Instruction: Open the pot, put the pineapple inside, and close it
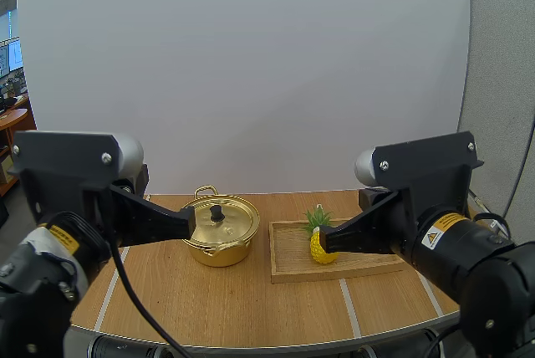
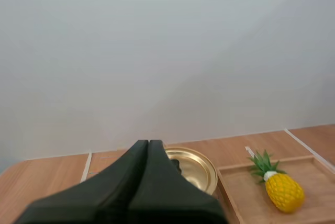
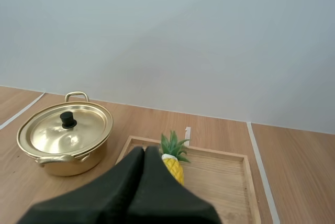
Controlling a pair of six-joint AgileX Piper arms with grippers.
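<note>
Status: nothing done yet. The lid (image 1: pixel 219 217) sits on the gold pot (image 1: pixel 221 237), black knob (image 1: pixel 216 212) up. The pineapple (image 1: pixel 320 242) lies on the wooden tray (image 1: pixel 288 262), at the end nearest the pot, crown toward the back. All three steps remain: lid off, fruit in, lid on.

Left jaws clenched on nothing, tips at the pot's left rim as seen from above. Right jaws likewise clenched and empty, tips in line with the pineapple.

Room: pot and tray stand just beside each other with a narrow gap. The tray's raised lip must be cleared on the lift. The bench (image 1: pixel 251 308) is bare in front of the pot and to its left, my guess for parking the lid. The rounded front edge is near.
</note>
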